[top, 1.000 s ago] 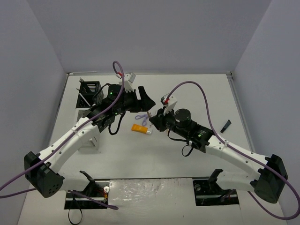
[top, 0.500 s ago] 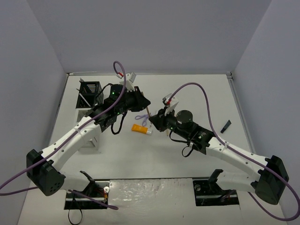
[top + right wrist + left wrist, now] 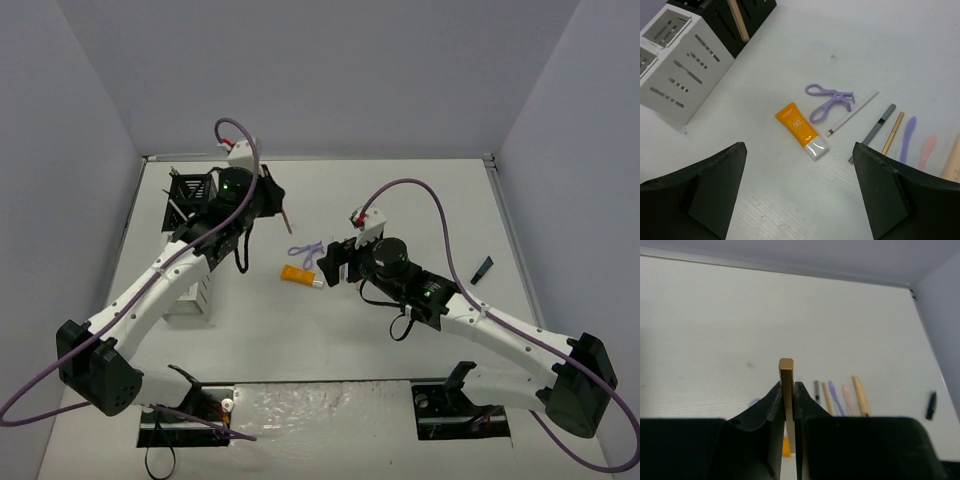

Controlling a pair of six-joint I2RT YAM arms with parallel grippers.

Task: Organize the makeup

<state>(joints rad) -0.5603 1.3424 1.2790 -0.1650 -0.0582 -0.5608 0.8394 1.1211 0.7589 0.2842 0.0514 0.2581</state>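
The tan stick (image 3: 786,369) is the piece in play. It is up off the worktop (image 3: 420,190), pinched between the left jaws, which are clenched on its shaft with the squared end poking out past the tips. Its long axis runs at a steep angle across the fingers, so wherever the wrist points, the stick points elsewhere. From above, that end aims away from the rack (image 3: 190,190), which sits close by to the left of the jaws and doesn't show in the left wrist view at all. I judge the next move hinges on that: the wrist would have to swing round and tip the stick down over a compartment before I let go. The left arm (image 3: 170,270) is plainly the nearer one to the rack.

The rest of the makeup lies on the worktop ahead of the right jaws, which are released and spread wide with nothing between them. The orange tube (image 3: 801,131) is nearest, the purple looped tool (image 3: 829,100) is just beyond it, and a row of thin pencils (image 3: 872,132) lies off to one side, roughly parallel. The right arm (image 3: 480,325) is nearer to those.
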